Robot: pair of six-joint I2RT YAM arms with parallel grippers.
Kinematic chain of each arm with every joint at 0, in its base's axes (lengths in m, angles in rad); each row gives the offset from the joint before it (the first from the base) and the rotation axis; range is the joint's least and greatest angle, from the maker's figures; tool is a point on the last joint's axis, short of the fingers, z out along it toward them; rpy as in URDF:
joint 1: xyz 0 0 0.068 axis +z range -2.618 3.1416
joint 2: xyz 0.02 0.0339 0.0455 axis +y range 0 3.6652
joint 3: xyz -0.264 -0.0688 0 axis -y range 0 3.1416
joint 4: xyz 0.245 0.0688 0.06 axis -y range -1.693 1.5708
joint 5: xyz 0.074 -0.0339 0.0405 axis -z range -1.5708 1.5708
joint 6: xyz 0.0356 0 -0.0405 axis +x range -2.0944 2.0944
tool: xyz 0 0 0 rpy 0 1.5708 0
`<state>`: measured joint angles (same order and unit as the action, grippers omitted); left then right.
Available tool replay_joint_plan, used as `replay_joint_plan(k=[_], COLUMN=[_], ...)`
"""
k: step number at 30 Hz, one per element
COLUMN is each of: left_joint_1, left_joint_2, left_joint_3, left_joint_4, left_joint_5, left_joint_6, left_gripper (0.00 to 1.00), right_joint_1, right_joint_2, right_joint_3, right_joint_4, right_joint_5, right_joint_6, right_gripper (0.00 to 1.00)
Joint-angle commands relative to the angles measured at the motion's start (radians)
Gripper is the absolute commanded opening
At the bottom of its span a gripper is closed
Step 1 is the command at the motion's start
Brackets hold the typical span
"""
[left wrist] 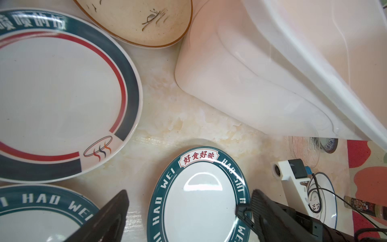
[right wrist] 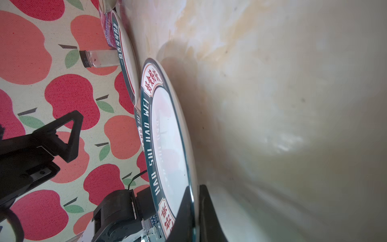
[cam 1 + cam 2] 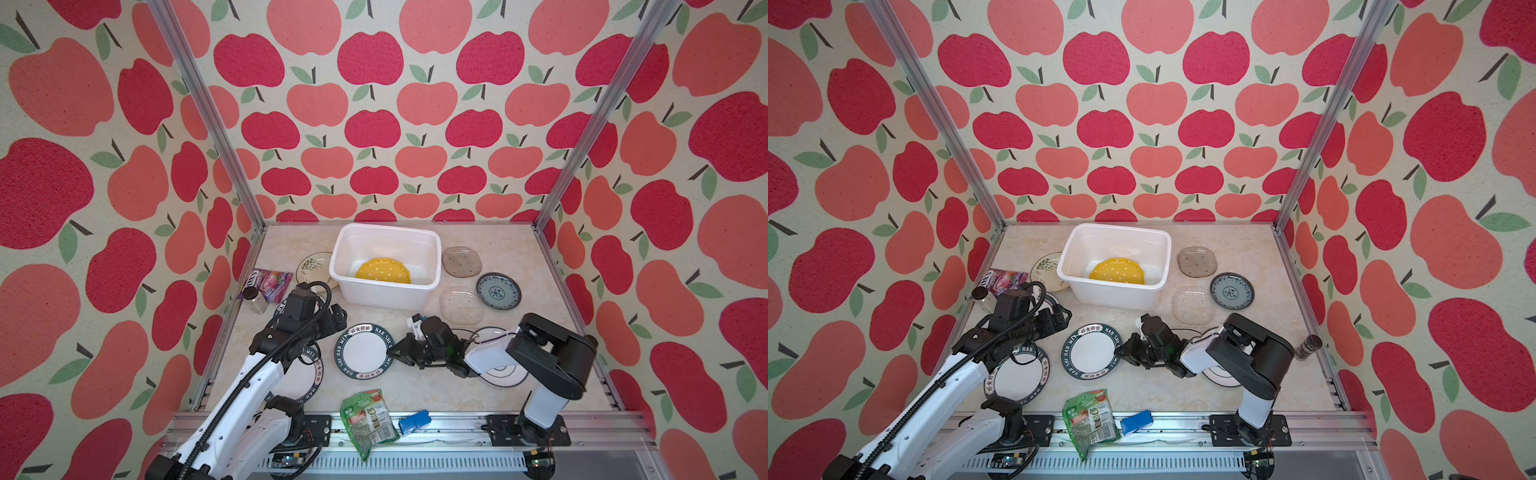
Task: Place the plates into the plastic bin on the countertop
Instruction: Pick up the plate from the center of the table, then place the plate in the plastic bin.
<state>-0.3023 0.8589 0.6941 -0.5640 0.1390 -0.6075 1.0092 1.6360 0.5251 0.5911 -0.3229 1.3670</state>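
A white plate with a dark green lettered rim [image 3: 363, 352] [image 3: 1091, 351] [image 2: 167, 136] lies mid-countertop. My right gripper [image 3: 392, 353] [image 2: 194, 188] is shut on its right rim, one finger above and one below. My left gripper [image 3: 334, 318] [image 1: 188, 191] hangs open to the plate's left, above other lettered plates [image 3: 303, 382] [image 1: 58, 100]. The plastic bin [image 3: 382, 297] [image 3: 1113, 297] stands at the back with a yellow dotted plate [image 3: 384, 270] inside. Around the bin lie cream plant-print [image 3: 313, 268], smoky glass [image 3: 461, 260], blue patterned [image 3: 498, 291] and clear glass [image 3: 461, 306] plates.
A white plate [image 3: 505, 372] lies under my right arm. A green snack packet [image 3: 368, 419] and a blue item [image 3: 413, 422] sit at the front rail. A purple packet [image 3: 272, 280] and a jar [image 3: 254, 300] are at the left wall, a spice bottle [image 3: 1307, 347] at the right.
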Motion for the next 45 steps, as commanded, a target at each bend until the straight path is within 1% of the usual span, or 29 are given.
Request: replay_joint_plan(k=[1,3,6,8,10,13,15,18,20,22,24,26,28,31,35,38,41,45], left_joint_1=[0.019,0.031,0.063,0.093,0.124,0.163,0.169,0.173,0.181,0.187,0.192,0.193,0.196,0.197,0.196,0.196,0.195,0.192], left_joint_2=[-0.008,0.004,0.051,0.090,0.124,0.207,0.283,0.374,0.438,0.492,0.544,0.576,0.593,0.618,0.624,0.609,0.602,0.616], left_joint_3=[0.102,0.161,0.247,0.296,0.322,0.352,0.388,0.456,0.507,0.536,0.555,0.567,0.579,0.635,0.667,0.636,0.614,0.633], left_joint_4=[-0.067,-0.068,-0.052,-0.030,0.026,0.107,0.141,0.174,0.173,0.188,0.208,0.219,0.220,0.173,0.153,0.197,0.226,0.182], left_joint_5=[-0.024,-0.030,-0.035,-0.039,-0.019,0.038,0.058,0.074,0.081,0.078,0.087,0.094,0.102,0.113,0.116,0.131,0.150,0.152], left_joint_6=[0.047,0.067,0.106,0.122,0.127,0.118,0.115,0.128,0.138,0.134,0.122,0.119,0.103,0.088,0.072,0.072,0.061,0.066], left_gripper=[0.94,0.94,0.94,0.95,0.96,0.96,0.97,0.97,0.97,0.97,0.97,0.97,0.97,0.97,0.97,0.97,0.98,0.97], right_joint_1=[0.014,0.014,-0.002,-0.044,-0.117,-0.290,-0.390,-0.467,-0.496,-0.513,-0.517,-0.523,-0.538,-0.541,-0.526,-0.510,-0.494,-0.482], right_joint_2=[-0.274,-0.448,-0.622,-0.666,-0.669,-0.574,-0.461,-0.268,-0.153,-0.052,0.035,0.097,0.163,0.231,0.320,0.362,0.386,0.415], right_joint_3=[0.054,0.125,0.281,0.404,0.513,0.657,0.746,0.889,0.975,1.059,1.148,1.193,1.238,1.315,1.477,1.570,1.622,1.670], right_joint_4=[-0.444,-0.677,-0.944,-1.075,-1.132,-1.140,-1.098,-1.032,-0.984,-0.959,-0.994,-1.011,-1.023,-1.060,-1.194,-1.322,-1.437,-1.567], right_joint_5=[0.056,0.110,0.197,0.228,0.229,0.117,0.034,-0.040,-0.081,-0.108,-0.109,-0.103,-0.136,-0.136,-0.135,-0.125,-0.107,-0.087], right_joint_6=[-0.159,-0.226,-0.317,-0.372,-0.423,-0.511,-0.554,-0.591,-0.582,-0.567,-0.580,-0.582,-0.550,-0.523,-0.557,-0.595,-0.639,-0.682], right_gripper=[0.00,0.00,0.00,0.00,0.00,0.00,0.00,0.00,0.00,0.00,0.00,0.00,0.00,0.00,0.00,0.00,0.00,0.00])
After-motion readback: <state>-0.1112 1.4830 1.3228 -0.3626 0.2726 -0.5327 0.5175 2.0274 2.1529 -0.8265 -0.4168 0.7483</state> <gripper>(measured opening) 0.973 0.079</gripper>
